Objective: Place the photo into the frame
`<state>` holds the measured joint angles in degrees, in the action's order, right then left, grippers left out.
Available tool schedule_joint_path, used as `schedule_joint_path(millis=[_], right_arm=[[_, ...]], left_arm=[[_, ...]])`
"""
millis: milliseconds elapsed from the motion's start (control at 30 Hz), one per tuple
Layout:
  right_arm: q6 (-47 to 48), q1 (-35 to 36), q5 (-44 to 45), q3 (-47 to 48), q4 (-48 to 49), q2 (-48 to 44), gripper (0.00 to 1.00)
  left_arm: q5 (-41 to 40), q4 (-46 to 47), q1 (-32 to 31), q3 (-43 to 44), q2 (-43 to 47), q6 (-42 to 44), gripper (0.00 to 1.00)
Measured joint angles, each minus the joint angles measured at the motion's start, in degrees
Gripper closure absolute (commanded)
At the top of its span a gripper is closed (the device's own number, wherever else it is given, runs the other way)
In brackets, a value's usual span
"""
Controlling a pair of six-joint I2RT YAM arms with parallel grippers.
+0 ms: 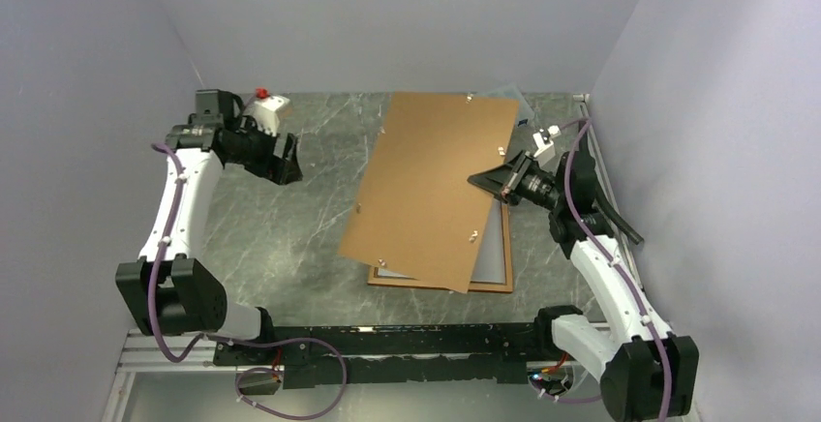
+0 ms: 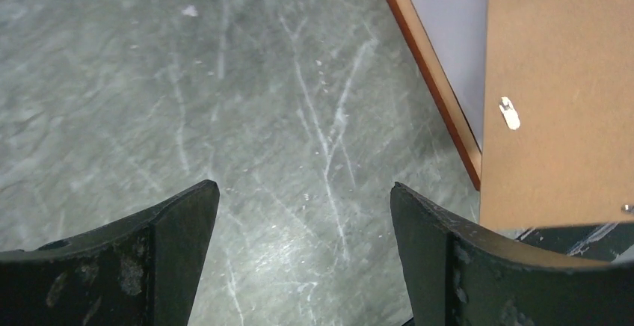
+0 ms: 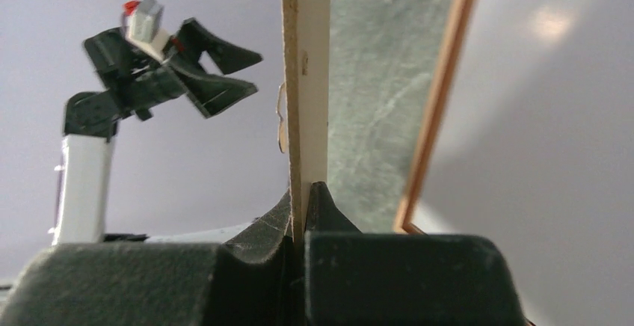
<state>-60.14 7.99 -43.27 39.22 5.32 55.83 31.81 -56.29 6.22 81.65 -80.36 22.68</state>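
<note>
The top view looks down from high at the near side over the whole tabletop [image 1: 290,238]. The left wrist view faces down, close to the tabletop, past its own jaws. The right wrist view looks edge-on along the brown board [image 3: 306,79], very near. All three share that board and the frame [image 2: 437,87].

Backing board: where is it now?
Top view, right of centre: the brown backing board is pinched at its right edge by the right hand, held over the frame on the table.
</note>
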Motion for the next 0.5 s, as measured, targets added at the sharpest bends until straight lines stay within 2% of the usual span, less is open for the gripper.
schedule_joint_path(millis=[300, 500], right_arm=[[14.8, -10.8, -3.6, 4.2, -23.8, -0.9, 1.0], [20.9, -14.3, -5.9, 7.8, -28.3, 4.6, 1.0]], left_arm=[[-2.9, 5.6, -11.6, -4.2, -3.2, -0.9, 0.14], [-3.8, 8.7, -14.8, -5.5, -8.5, -1.7, 0.18]])
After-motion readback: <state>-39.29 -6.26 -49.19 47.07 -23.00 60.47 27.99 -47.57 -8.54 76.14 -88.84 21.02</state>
